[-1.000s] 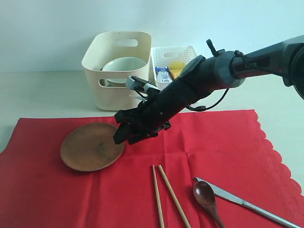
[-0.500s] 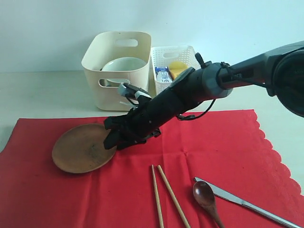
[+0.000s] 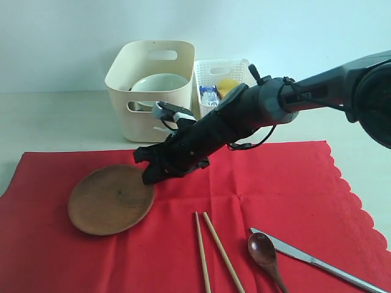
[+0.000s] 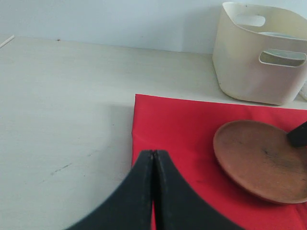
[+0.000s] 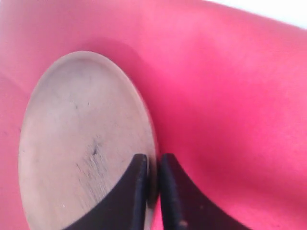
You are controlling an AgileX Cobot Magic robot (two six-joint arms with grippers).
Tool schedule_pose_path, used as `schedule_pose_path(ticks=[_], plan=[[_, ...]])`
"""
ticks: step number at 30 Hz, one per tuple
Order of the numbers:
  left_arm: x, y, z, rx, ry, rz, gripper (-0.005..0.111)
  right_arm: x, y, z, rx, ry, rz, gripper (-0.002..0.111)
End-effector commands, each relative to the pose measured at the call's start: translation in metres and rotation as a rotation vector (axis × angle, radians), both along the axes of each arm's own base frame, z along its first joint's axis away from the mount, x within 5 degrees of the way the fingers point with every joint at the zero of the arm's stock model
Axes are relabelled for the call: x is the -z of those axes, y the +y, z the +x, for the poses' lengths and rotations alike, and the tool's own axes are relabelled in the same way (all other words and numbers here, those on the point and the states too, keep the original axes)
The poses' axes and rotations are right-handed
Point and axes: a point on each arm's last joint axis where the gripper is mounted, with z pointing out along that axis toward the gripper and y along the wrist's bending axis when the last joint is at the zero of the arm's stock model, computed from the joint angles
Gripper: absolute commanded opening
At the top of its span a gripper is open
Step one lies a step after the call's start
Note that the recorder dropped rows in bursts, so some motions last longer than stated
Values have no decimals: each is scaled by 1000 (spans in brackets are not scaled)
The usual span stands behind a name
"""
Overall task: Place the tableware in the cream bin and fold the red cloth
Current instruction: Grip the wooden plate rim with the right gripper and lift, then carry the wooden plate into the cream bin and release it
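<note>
Exterior and 2 wrist views of the 2-arm rig. The right arm reaches across to the left side, and we see the right gripper (image 3: 148,176) clenched on the far-right rim of the wooden plate (image 3: 110,199). In the right wrist view its 2 dark fingers (image 5: 136,191) stand on either side of that rim with almost no gap. The plate sits on the left part of the red cloth (image 3: 275,183); we cannot tell whether its gripped edge is raised. The cloth lies spread flat over the near half of the table (image 3: 55,122).

The left gripper (image 4: 153,153) is clenched on nothing, fingers pressed together, above the cloth's left edge.

The cream bin (image 3: 146,122) stands beyond the cloth's far edge with the bowl (image 3: 160,82) inside. The white lattice basket (image 3: 232,66) stands just right of it.

On the near cloth, from left to right, lie the 2 chopsticks (image 3: 222,250), the spoon (image 3: 263,249) and the knife (image 3: 317,261).
</note>
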Motion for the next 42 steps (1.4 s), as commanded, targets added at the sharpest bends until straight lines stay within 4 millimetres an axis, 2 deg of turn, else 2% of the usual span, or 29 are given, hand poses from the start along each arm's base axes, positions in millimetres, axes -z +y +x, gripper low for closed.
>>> schedule_pose_path(ticks=[1, 7, 14, 19, 24, 31, 35, 42], plan=[[0, 0, 0, -1, -13, 1, 0, -39, -1, 1, -18, -105, 13, 0], [0, 0, 0, -1, -13, 1, 0, -97, -9, -4, -60, -181, 78, 0], [0, 0, 0, -1, -13, 1, 0, -150, -39, 1, -7, -236, 161, 0], [0, 0, 0, -1, -13, 1, 0, -174, -68, 22, 122, -313, 181, 0], [0, 0, 0, -1, -13, 1, 0, -189, -90, 54, 231, -334, 218, 0], [0, 0, 0, -1, -13, 1, 0, -191, -93, 101, 310, -392, 264, 0], [0, 0, 0, -1, -13, 1, 0, -172, -88, 127, 355, -403, 277, 0], [0, 0, 0, -1, -13, 1, 0, -141, -83, 152, 350, -449, 255, 0]])
